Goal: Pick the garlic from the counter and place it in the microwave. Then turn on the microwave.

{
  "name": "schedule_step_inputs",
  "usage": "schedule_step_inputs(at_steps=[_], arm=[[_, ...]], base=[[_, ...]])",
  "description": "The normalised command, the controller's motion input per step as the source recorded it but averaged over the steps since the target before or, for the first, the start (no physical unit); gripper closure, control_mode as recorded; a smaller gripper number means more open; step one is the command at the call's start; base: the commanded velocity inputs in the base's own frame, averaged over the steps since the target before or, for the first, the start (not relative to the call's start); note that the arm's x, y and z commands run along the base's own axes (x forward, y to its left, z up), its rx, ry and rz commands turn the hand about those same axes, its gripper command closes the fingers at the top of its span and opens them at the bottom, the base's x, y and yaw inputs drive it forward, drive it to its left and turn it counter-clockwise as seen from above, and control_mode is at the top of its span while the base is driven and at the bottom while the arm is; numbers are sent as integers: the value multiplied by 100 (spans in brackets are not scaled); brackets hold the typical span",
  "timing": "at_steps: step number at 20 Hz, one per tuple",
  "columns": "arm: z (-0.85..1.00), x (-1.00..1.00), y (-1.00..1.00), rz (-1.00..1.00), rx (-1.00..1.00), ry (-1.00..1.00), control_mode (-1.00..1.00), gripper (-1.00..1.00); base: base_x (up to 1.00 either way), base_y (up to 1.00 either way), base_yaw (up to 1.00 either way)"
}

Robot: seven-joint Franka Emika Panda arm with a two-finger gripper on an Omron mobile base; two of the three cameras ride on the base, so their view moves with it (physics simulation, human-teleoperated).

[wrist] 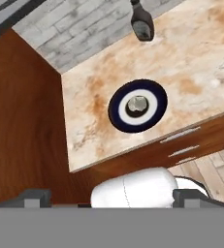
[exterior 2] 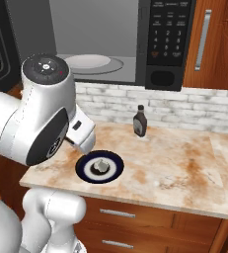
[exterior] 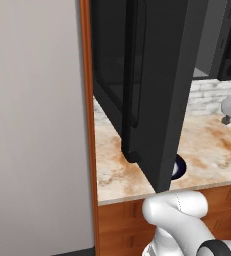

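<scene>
— Garlic point(exterior 2: 101, 165) first: where does it sit?

— Low and left of centre in the right base view, on a dark blue plate point(exterior 2: 114, 173) with a white ring. The plate rests on the counter point(exterior 2: 174, 168), close to its front edge. In the hand view the same bulb point(wrist: 137, 104) lies in the middle of the plate point(wrist: 117, 116), just above the frame's centre.

— And the arm?

— It rises from the lower left of the right base view, bulky white links folding over at a round dark-capped joint near the upper left, with the wrist end reaching down toward the plate's left rim. The hand camera looks down on the counter from above and off to the side.

— Fingers?

— The gripper point(wrist: 112, 197) stands spread wide, its two dark tips far apart at the bottom of the hand view, nothing between them, well above the garlic.

— Microwave?

— The microwave point(exterior 2: 135, 44) fills the top of the right base view, door swung open, a pale turntable inside, button panel on the right. In the left base view the open black door crosses the centre. A dark sauce bottle point(exterior 2: 140, 121) stands by the brick wall, behind the plate.
</scene>
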Motion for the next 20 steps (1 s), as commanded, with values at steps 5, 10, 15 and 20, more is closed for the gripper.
schedule_step_inputs(at_steps=[5, 10, 15, 20], arm=[[-27, 25, 0, 25, -8, 2, -100, -100], [-30, 28, 11, 24, -15, 0, -100, -100], [-29, 30, 12, 11, -3, 3, -100, -100], [-28, 32, 8, 7, 0, 4, -100, -100]], base=[[0, 0, 0], [0, 0, 0], [0, 0, 0], [0, 0, 0]])
